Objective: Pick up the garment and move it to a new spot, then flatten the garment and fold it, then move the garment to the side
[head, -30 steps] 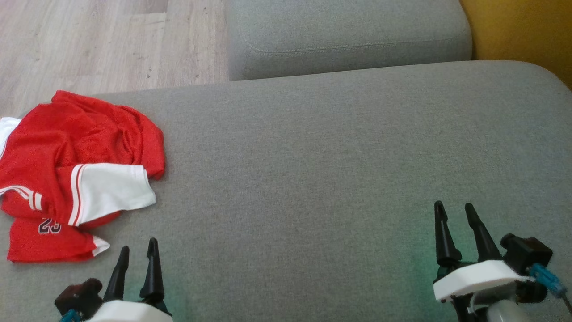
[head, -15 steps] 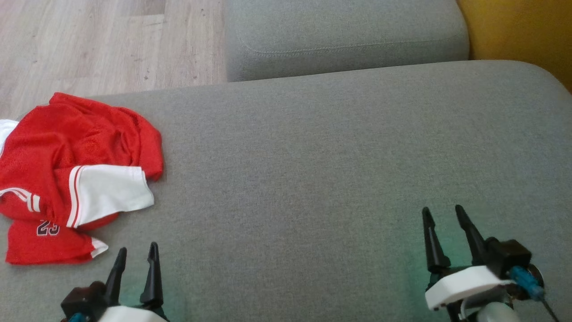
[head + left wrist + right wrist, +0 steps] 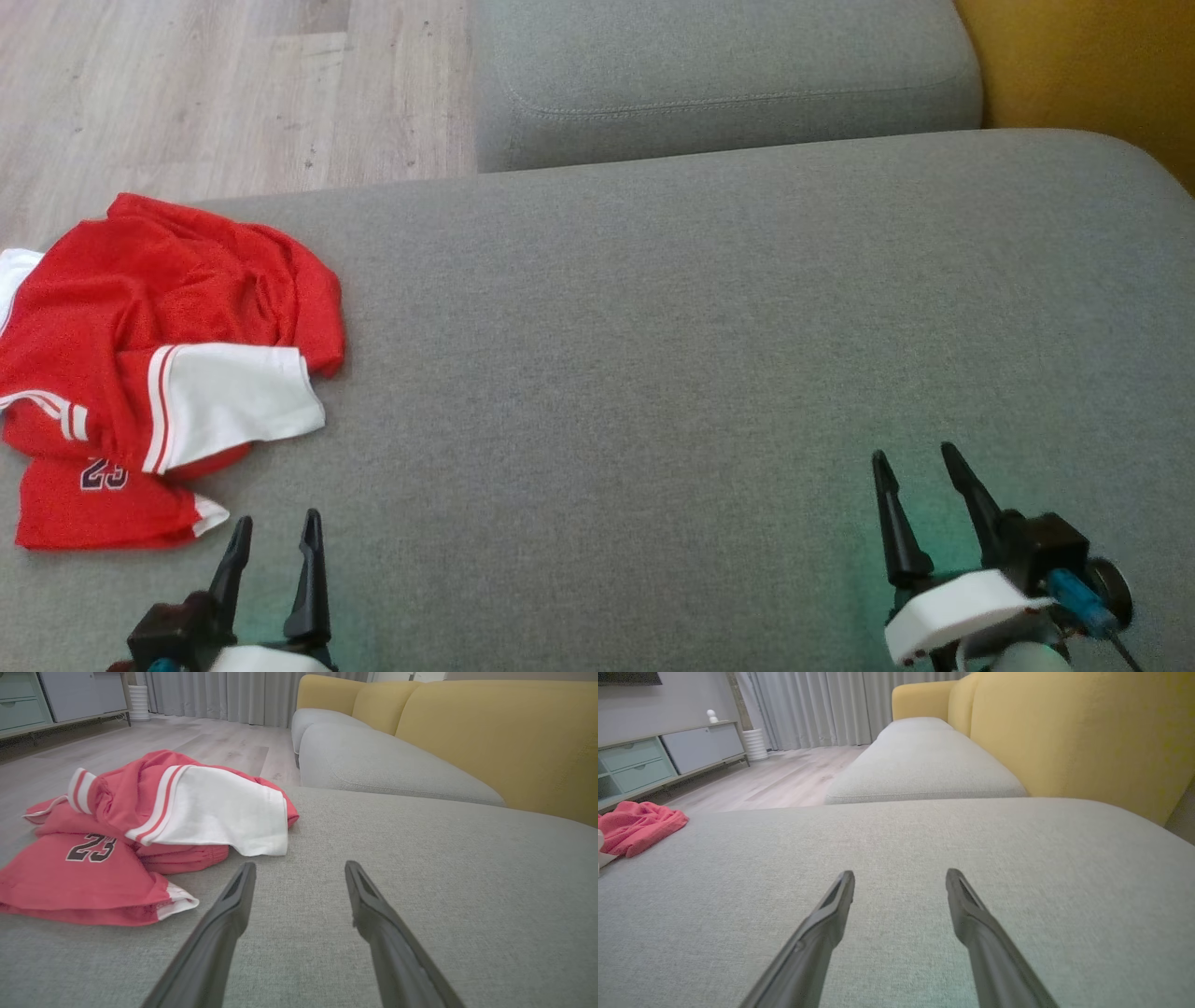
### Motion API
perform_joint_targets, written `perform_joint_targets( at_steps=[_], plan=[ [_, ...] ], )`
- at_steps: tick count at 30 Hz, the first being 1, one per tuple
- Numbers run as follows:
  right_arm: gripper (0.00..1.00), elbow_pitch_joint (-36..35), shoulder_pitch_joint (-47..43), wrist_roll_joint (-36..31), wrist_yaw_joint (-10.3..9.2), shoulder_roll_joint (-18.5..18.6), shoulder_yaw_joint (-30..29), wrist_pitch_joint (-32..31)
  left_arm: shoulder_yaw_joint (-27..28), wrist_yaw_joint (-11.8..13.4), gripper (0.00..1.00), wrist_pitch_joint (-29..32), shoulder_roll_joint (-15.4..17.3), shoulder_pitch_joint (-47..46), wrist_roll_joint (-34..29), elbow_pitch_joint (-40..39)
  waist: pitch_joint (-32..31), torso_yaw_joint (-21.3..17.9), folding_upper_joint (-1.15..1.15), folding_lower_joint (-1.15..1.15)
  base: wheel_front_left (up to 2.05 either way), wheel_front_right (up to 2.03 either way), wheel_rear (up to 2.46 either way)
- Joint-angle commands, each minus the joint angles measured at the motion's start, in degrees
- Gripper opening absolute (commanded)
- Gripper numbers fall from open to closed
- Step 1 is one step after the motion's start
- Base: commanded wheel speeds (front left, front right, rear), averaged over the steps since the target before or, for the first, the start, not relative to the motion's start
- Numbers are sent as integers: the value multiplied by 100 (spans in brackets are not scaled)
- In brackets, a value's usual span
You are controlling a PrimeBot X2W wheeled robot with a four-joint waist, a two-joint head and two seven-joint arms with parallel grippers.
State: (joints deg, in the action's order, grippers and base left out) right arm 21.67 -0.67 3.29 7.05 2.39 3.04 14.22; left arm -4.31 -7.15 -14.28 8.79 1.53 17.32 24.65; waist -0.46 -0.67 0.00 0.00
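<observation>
A red and white garment [image 3: 159,364] printed with the number 23 lies crumpled at the left edge of the grey sofa cushion [image 3: 653,355]. In the left wrist view the garment [image 3: 140,826] sits just ahead and left of my fingers. My left gripper [image 3: 276,519] is open and empty, low in the head view, a short way right of the garment's near corner. My right gripper [image 3: 913,455] is open and empty over bare cushion at the lower right. The right wrist view catches the garment [image 3: 635,828] far off at its left edge.
A second grey seat cushion [image 3: 719,75] lies beyond, with the yellow sofa back [image 3: 1092,65] to the right. Wooden floor [image 3: 205,93] begins past the cushion's far left edge. A cabinet [image 3: 649,760] and curtains [image 3: 822,704] stand across the room.
The right gripper has drawn back toward the bottom of the head view, also shifting slightly left. The garment has not moved.
</observation>
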Motion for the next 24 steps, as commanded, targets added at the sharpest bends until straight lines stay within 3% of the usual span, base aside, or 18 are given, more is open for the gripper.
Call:
perform_joint_targets(
  at_steps=[1,19,24],
  plan=[
    [100,-52,178,142,44,49,71,78,227,-21,100,-72,94,-139,-24,-133,0,8,0,0,0,0,0],
    [100,125,265,144,44,49,56,78,247,-32,100,-72,66,-107,-1,-132,-50,10,0,0,0,0,0],
    [100,22,230,98,44,49,56,78,170,-33,100,-72,66,-145,4,-128,-66,168,0,0,0,0,0]
  ],
)
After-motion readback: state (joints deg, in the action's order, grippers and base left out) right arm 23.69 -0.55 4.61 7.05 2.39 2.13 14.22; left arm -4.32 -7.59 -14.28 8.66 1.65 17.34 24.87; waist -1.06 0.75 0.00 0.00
